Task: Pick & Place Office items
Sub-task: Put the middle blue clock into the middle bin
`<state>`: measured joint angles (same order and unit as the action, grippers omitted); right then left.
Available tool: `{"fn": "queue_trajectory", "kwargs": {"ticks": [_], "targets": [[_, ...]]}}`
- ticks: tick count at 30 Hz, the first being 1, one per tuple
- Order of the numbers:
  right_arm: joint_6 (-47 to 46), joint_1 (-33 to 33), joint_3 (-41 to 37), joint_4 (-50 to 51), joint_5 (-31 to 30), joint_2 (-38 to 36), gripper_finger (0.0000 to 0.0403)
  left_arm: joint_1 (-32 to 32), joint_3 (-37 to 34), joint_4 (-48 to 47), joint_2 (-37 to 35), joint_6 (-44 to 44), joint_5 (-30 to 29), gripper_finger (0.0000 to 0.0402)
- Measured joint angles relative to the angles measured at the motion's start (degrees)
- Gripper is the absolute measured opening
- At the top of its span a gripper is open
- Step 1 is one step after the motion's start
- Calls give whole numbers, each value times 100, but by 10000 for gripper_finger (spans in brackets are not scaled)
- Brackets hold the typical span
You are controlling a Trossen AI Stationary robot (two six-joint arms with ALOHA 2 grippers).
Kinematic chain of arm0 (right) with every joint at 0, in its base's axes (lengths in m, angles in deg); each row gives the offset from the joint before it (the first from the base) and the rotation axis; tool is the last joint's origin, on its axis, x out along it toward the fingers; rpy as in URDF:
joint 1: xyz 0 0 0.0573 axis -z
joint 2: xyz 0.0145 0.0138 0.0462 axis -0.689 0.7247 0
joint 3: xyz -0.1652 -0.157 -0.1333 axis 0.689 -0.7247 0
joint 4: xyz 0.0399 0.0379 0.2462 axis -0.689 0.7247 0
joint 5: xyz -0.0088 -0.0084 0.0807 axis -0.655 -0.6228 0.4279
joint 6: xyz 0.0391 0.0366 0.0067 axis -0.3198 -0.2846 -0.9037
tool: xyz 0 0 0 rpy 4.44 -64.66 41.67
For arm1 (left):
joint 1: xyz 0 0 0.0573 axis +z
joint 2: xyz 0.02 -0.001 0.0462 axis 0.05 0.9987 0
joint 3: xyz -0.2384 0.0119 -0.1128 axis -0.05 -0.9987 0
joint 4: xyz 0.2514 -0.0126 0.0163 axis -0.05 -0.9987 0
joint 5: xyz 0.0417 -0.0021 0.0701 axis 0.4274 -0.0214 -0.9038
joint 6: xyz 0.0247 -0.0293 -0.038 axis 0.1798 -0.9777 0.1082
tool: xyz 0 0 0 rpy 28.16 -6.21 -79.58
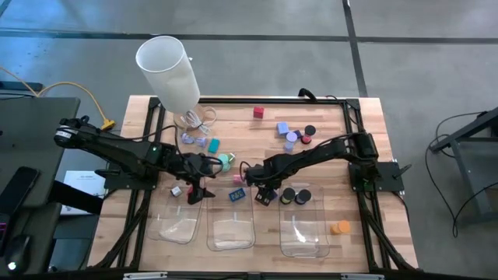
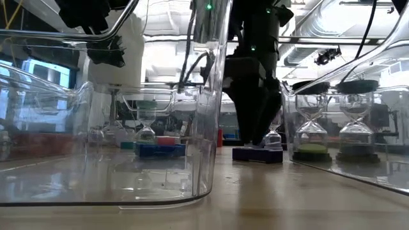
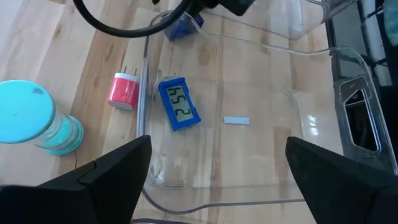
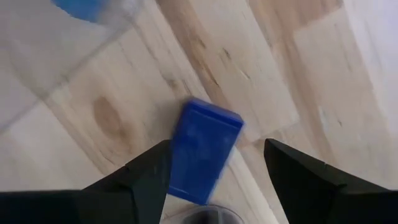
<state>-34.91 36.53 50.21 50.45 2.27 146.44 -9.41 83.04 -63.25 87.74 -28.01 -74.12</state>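
Small office items lie scattered on the wooden table (image 1: 327,167). My right gripper (image 4: 217,146) points straight down, open, over a blue block (image 4: 202,152) that lies flat on the wood between its fingers. In the low view the gripper (image 2: 255,137) hangs just above the block (image 2: 257,154). Whether a finger touches it, I cannot tell. My left gripper (image 3: 217,143) hovers wide open, slanting down, left of a blue digital clock (image 3: 179,102) and a pink piece (image 3: 124,91). A teal-capped piece (image 3: 37,121) stands beside them.
Three clear trays (image 1: 180,225) (image 1: 232,229) (image 1: 305,233) line the near edge; two black caps (image 1: 296,196) sit in the right one. A tall white cylinder (image 1: 167,70) stands at the far left. Pink, purple, black and red pieces (image 1: 292,134) lie far right, an orange cap (image 1: 339,227) near right.
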Motion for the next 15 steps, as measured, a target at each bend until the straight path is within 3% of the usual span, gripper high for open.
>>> {"fn": "queue_trajectory", "kwargs": {"ticks": [15], "targets": [[175,0,25,-219,444,451,244,2,0,2,2,2,0,363]]}}
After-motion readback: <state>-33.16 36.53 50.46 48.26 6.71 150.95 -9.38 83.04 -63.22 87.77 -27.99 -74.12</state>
